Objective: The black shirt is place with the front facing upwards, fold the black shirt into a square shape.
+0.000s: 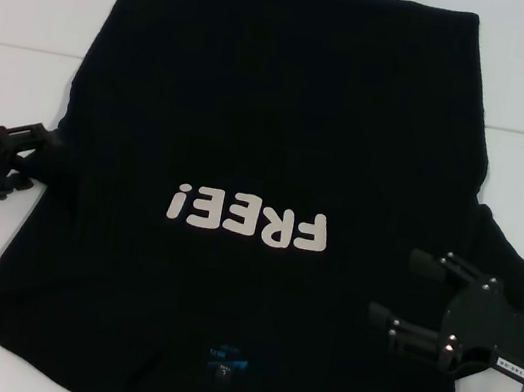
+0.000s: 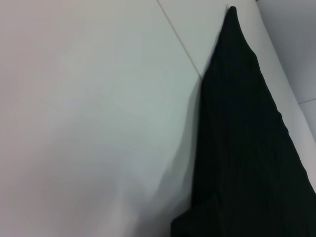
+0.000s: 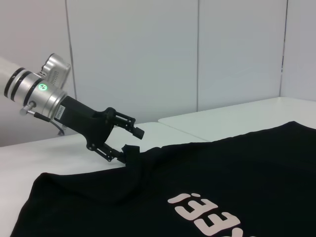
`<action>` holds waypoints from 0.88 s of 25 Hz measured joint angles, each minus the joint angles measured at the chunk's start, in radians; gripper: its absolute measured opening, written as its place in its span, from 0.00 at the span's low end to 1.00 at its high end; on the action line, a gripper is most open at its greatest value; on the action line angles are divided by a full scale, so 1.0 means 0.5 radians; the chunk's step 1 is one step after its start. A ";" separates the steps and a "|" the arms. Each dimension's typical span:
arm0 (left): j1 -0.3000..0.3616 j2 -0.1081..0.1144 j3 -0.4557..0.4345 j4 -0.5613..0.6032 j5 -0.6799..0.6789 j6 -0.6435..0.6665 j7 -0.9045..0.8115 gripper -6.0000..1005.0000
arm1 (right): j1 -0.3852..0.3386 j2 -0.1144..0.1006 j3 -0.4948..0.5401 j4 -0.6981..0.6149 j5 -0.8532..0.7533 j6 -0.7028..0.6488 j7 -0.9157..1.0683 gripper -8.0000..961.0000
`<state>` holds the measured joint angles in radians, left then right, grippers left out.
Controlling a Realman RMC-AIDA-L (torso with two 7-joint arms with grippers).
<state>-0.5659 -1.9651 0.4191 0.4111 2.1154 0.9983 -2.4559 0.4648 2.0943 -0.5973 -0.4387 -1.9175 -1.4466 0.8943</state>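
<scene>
Just one black shirt (image 1: pixel 272 137) (face-up); left gripper (image 3: pixel 129 140) apart at sleeve, right gripper (image 1: pixel 405 292) apart.

Both arms reach in low from opposite sides.
The left gripper (image 1: pixel 36 144) slants down, wrist angled down toward its fingers, which are spread apart, the lower one at the shirt's (image 1: pixel 272 137) edge. The right gripper (image 1: pixel 406 290) lies flat, its two fingers parted and pointing toward the left arm.
</scene>
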 joint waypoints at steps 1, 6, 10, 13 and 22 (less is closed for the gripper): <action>-0.008 -0.002 0.000 0.000 0.000 -0.010 0.002 0.83 | 0.000 0.001 -0.001 0.000 0.000 0.000 0.000 0.98; -0.056 -0.009 -0.009 0.001 -0.003 -0.033 0.012 0.83 | 0.000 0.002 -0.001 0.000 0.000 -0.013 0.000 0.98; -0.096 -0.017 -0.015 0.011 -0.013 -0.036 0.019 0.83 | -0.002 0.002 0.001 0.006 0.000 -0.018 0.000 0.98; -0.133 -0.035 -0.016 0.011 -0.073 -0.027 0.055 0.83 | -0.004 0.002 0.001 0.012 0.000 -0.018 0.000 0.98; -0.238 -0.071 -0.013 0.035 -0.288 0.455 0.467 0.83 | -0.007 -0.002 0.050 0.021 0.012 -0.019 0.016 0.98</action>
<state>-0.6851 -2.0007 0.4124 0.4289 1.9715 1.2259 -2.2224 0.4613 2.0934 -0.5721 -0.4281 -1.9113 -1.4560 0.9023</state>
